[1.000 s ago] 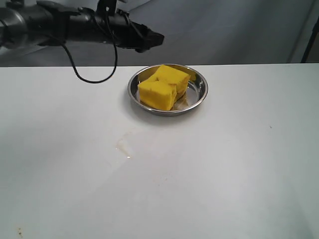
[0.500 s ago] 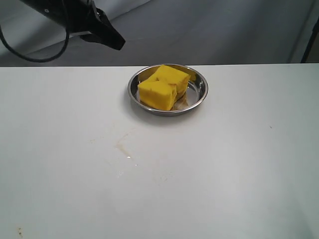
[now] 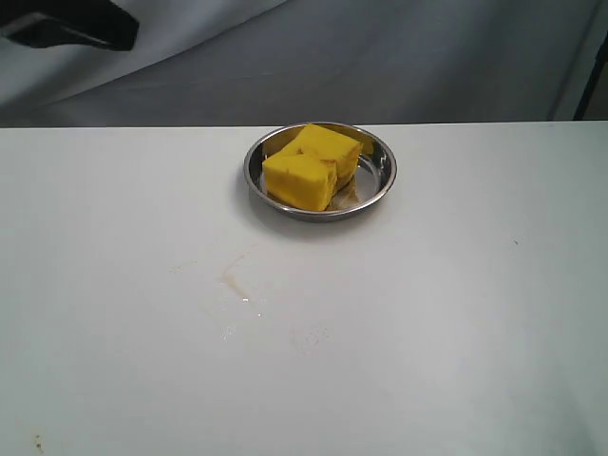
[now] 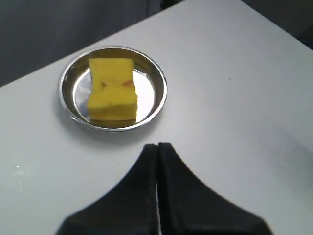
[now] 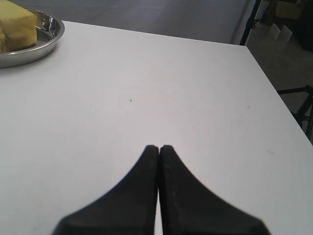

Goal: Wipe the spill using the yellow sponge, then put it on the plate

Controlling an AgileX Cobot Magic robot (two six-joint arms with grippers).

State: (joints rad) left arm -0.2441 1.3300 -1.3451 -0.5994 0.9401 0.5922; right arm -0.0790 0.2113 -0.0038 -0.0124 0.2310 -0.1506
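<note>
A: Where is the yellow sponge (image 3: 312, 166)?

B: It is in the plate (image 3: 385, 176), a shiny round steel dish at the far middle of the white table (image 3: 456, 332). The sponge fills much of the dish and lies flat on its bottom.

A: Which way does it run?

B: In the exterior view its long axis goes on a slant, from the near left of the plate to the far right. It looks pinched across the middle, so it reads as two lumps. The left wrist view shows small brownish stains on its top face.

A: What else is around?

B: The spill (image 3: 233, 275) shows as a faint brownish streak on the table, with a few wet glints just beside it. It lies nearer the camera than the plate and well apart from it. A tiny dark speck (image 3: 516, 242) sits on the table to the right. Grey cloth (image 3: 399, 57) hangs behind the table, and a dark stand (image 3: 597, 81) leans at the right edge.

A: And the grippers?

B: The left gripper (image 4: 157, 146) has its fingertips pressed together with nothing between them. It hangs over bare table, with the plate beyond its tips. In the exterior view only a dark part of the left arm (image 3: 71, 24) shows, in the top left corner. The right gripper (image 5: 159, 147) is also closed and empty, above bare table, well apart from the plate.
</note>
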